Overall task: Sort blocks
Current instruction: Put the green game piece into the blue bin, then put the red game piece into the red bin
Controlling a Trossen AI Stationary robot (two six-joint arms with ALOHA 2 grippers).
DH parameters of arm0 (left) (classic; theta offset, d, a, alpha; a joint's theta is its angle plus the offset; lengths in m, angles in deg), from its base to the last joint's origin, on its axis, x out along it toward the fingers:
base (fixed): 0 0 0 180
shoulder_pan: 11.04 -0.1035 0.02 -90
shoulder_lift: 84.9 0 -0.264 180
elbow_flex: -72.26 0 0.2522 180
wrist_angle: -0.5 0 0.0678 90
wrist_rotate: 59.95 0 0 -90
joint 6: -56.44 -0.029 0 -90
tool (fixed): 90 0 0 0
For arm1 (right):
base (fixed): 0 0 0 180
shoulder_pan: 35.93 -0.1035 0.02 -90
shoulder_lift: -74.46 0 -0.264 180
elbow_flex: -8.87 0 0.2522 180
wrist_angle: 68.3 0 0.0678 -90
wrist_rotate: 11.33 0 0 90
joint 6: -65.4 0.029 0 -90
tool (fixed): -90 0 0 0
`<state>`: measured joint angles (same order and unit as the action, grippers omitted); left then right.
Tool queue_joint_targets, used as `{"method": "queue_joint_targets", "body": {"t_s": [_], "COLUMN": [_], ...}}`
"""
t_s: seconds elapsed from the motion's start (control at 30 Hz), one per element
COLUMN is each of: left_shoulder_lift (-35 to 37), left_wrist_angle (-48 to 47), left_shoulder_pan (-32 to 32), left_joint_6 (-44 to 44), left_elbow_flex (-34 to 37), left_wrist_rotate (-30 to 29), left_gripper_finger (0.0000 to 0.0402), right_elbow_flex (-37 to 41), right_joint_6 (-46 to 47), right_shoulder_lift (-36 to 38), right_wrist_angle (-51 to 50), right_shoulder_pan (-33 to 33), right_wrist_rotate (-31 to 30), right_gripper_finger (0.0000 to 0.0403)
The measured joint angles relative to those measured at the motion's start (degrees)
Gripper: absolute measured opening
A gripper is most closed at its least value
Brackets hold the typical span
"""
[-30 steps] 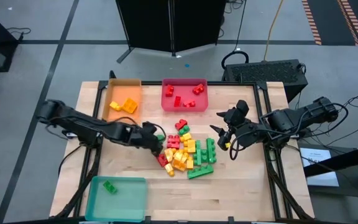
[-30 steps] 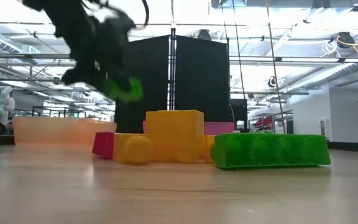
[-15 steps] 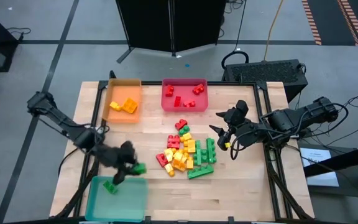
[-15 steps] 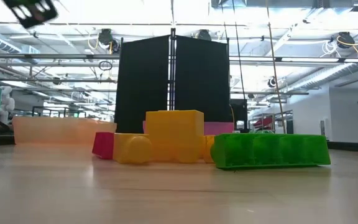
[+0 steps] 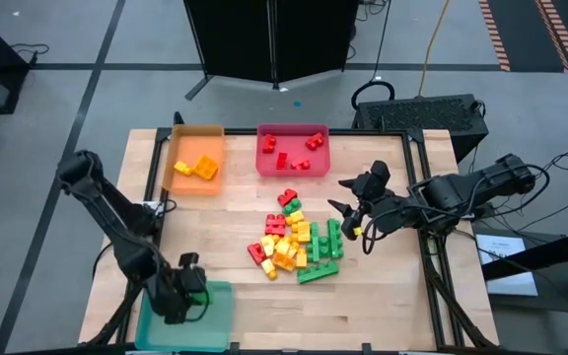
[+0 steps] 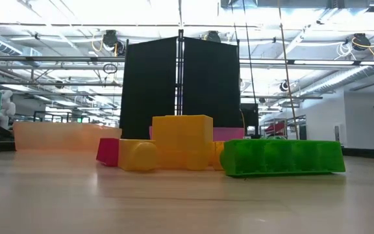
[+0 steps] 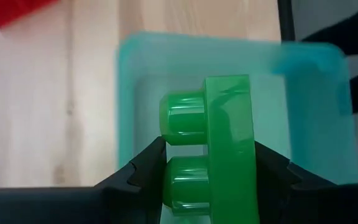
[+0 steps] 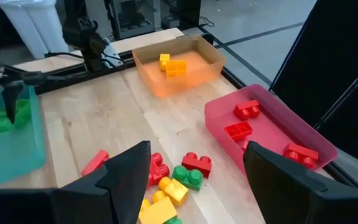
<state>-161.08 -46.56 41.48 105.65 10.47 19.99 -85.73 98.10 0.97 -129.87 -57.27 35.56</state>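
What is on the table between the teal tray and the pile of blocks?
Only bare wood. In the high view, nothing lies on the table between the teal tray and the pile of blocks.

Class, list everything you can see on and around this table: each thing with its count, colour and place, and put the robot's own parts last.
Orange tray: one, far left of the table, holding two yellow-orange blocks.
Red tray: one, far middle, holding about four red blocks.
Teal tray: one, near left corner.
Loose pile: roughly twenty red, yellow-orange and green blocks, centre of the table.
Table: one, pale wood.
Black panel: one, behind the table.
Left gripper: over the teal tray, jaws shut on a green block.
Right gripper: jaws open, just right of the pile.
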Motion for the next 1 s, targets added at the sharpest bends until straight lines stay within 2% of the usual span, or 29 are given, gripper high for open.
{"method": "queue_joint_targets", "body": {"t_s": [0.17,0.53,0.6,0.77,0.87,1.0], "left_shoulder_lift": [-5.98,-14.39,-14.71,-14.55,-14.38,-12.37], "left_wrist_angle": [3.36,3.43,3.45,3.55,3.94,3.5], "left_shoulder_pan": [2.11,2.42,2.42,2.35,1.9,1.39], "left_joint_6": [0.04,-0.29,0.0,0.34,2.86,6.26], "left_elbow_flex": [-0.02,-0.02,-0.02,-0.02,-0.02,-0.81], "left_wrist_rotate": [1.4,2.98,3.07,4.42,7.95,13.58], "left_gripper_finger": [0.0164,0.0164,0.0187,0.0282,0.0299,0.0297], "right_elbow_flex": [0.0,0.0,0.0,0.0,0.0,0.0], "right_joint_6": [-0.04,-0.63,-0.63,-1.05,-1.06,-1.59], "right_shoulder_lift": [-0.52,-0.5,-0.5,-0.5,-0.5,-0.5], "right_wrist_angle": [-0.36,-0.4,-0.4,-0.47,-0.52,-0.55], "right_shoulder_pan": [0.0,0.13,0.13,0.13,0.13,0.13], "right_wrist_rotate": [0.15,1.39,1.49,1.49,1.49,1.47], "right_gripper_finger": [0.0249,0.0249,0.0249,0.0249,0.0249,0.0249]}}
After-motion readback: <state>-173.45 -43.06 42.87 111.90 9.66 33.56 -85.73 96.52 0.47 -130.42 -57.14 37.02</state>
